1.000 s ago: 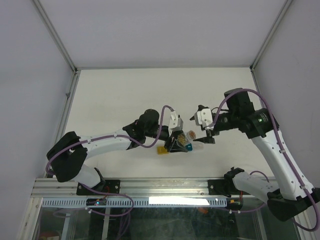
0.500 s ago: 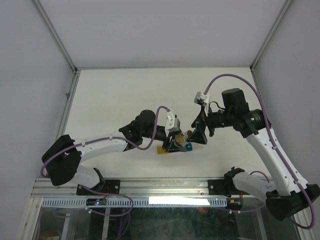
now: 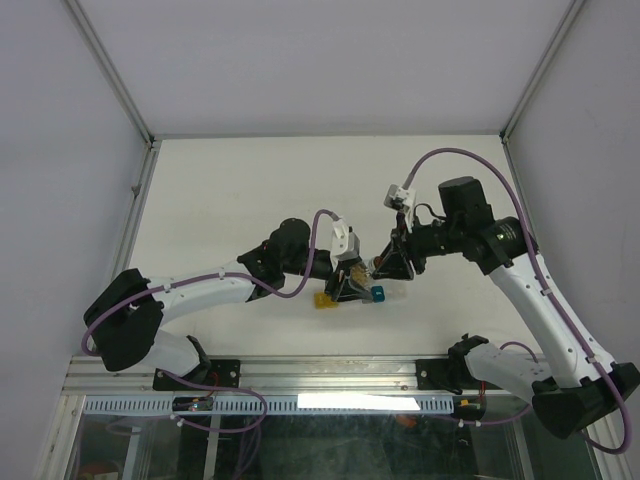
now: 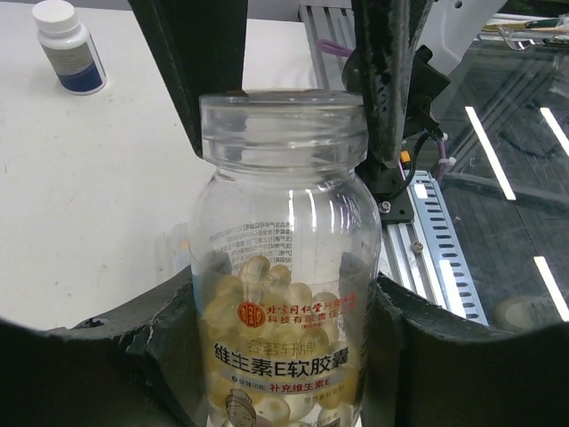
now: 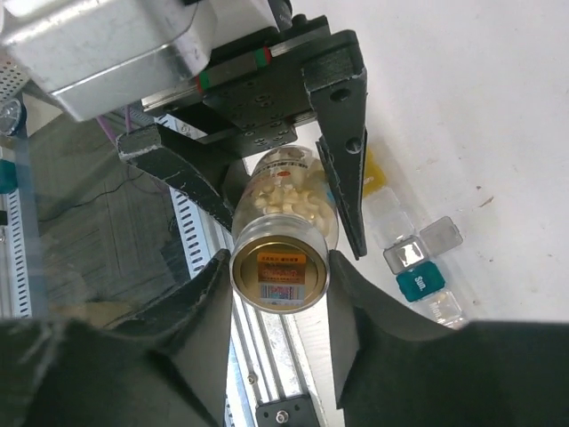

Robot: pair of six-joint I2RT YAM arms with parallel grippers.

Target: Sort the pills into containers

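Right gripper (image 3: 388, 266) moved in, pinching clear round bottle (image 4: 280, 294) top — left gripper (image 3: 347, 284) clamps body.

Bottle base: the bottle (image 4: 280, 294) ran off the lower edge of the left wrist view, so its label was cut short.
Left fingertips: the left gripper (image 3: 350, 284) fingers (image 4: 206, 80) left the frame at the bottom edge, and their tips were unseen.
Right grip: the right gripper (image 5: 277, 286) fingers (image 5: 191, 329) were closed on the bottle's end.
Containers: in the row of containers (image 5: 411, 258), the yellow cell was half hidden behind a left finger. The last clear cell was partly covered by a right finger.
Pills: the pills (image 5: 289, 191) overlapped inside the bottle and could not be counted.
White bottle: the print on the white bottle (image 4: 69, 49) was too small to read.
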